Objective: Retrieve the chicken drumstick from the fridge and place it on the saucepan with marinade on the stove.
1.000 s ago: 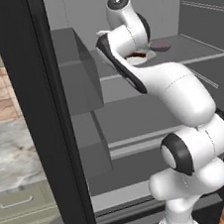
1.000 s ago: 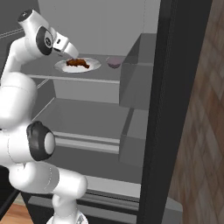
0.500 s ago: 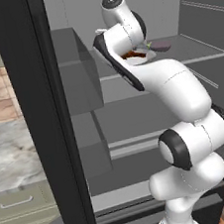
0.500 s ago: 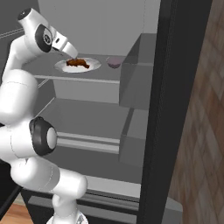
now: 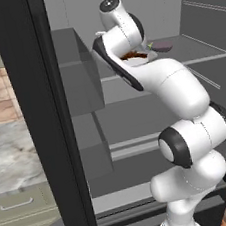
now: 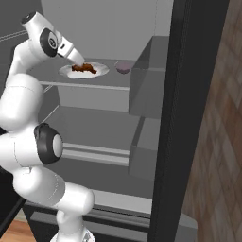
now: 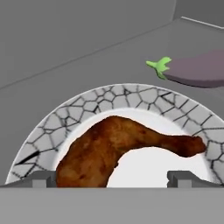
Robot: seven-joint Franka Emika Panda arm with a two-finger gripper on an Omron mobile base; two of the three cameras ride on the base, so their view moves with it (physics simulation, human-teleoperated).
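In the hand view the two finger tips (image 7: 43,178) stand wide apart, one at each lower corner, with nothing clamped between them. The gripper (image 7: 112,180) hangs just above the chicken drumstick (image 7: 118,146), whose thick end lies near the left-hand tip while its thin bone end reaches toward the right-hand one. The drumstick lies on a white plate (image 7: 65,124) with a cracked-stone pattern round its rim. Beyond the plate, apart from it, lies a purple eggplant (image 7: 197,70) with a green stalk.

The plate rests on a grey upper shelf (image 6: 101,81) inside the fridge (image 6: 179,118), whose interior is grey with further shelves below and boxy door bins at the side. The black door edge stands tall in both base views.

The right base view shows the gripper (image 6: 78,60) slanting down over the drumstick (image 6: 84,69) and the eggplant (image 6: 124,67) beside the plate (image 6: 97,72). The left base view adds tan cabinets (image 5: 20,218) and a marbled counter (image 5: 15,158) beyond the door; there the arm hides most of the plate.
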